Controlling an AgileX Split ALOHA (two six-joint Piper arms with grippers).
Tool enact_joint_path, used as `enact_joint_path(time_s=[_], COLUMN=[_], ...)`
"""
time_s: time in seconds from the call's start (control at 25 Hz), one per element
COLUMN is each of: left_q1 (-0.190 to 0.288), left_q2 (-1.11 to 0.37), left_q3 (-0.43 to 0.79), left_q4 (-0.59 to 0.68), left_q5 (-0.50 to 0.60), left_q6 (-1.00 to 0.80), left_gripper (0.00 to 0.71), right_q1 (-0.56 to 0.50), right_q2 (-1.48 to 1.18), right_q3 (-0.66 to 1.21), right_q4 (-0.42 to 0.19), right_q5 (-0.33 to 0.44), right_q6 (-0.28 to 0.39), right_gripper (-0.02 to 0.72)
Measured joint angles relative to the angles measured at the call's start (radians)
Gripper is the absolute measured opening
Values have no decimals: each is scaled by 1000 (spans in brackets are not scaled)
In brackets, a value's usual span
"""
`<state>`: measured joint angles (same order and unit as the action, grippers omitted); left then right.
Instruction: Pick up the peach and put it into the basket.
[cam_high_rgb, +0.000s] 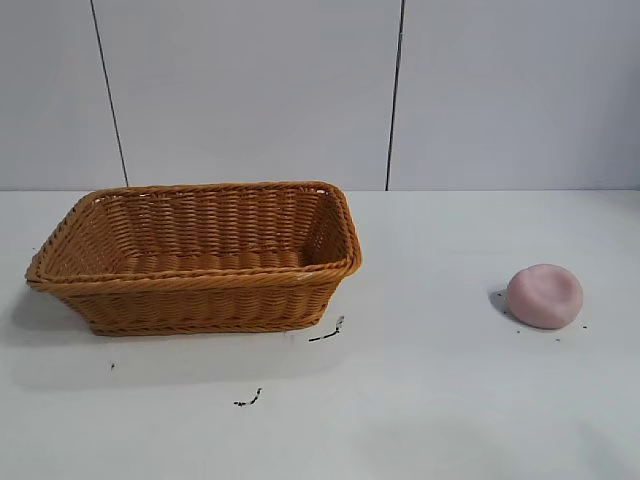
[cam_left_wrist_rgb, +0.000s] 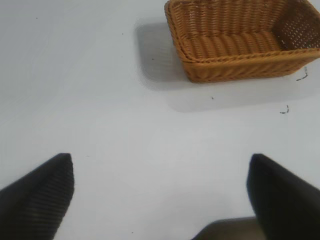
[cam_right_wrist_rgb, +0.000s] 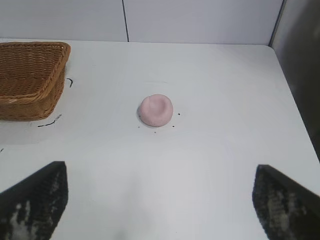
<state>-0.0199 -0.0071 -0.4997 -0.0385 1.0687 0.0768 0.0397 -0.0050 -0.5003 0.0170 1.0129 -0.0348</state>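
The pale pink peach (cam_high_rgb: 544, 296) lies on the white table at the right; it also shows in the right wrist view (cam_right_wrist_rgb: 156, 110). The orange-brown wicker basket (cam_high_rgb: 196, 292) stands at the left, empty, and shows in the left wrist view (cam_left_wrist_rgb: 240, 67) and the right wrist view (cam_right_wrist_rgb: 30, 95). Neither arm shows in the exterior view. My right gripper (cam_right_wrist_rgb: 160, 187) is open and empty, well short of the peach. My left gripper (cam_left_wrist_rgb: 161, 187) is open and empty over bare table, away from the basket.
Small dark specks and marks lie on the table in front of the basket (cam_high_rgb: 327, 333) and around the peach. A pale panelled wall (cam_high_rgb: 320, 90) stands behind the table. The table's edge (cam_right_wrist_rgb: 295, 115) runs well behind the peach in the right wrist view.
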Motion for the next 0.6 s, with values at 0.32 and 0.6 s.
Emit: enact_joint_path(time_s=[0.32, 0.6], left_q1=[0, 0], left_q2=[0, 0], left_q3=[0, 0], left_q4=[0, 0], left_q5=[0, 0], left_q6=[0, 0], left_gripper=[692, 692], right_q1=[0, 0], right_q2=[0, 248], right_q3=[0, -55], right_q4=[0, 0], right_q5=[0, 0], right_q6=[0, 0], right_gripper=[689, 689])
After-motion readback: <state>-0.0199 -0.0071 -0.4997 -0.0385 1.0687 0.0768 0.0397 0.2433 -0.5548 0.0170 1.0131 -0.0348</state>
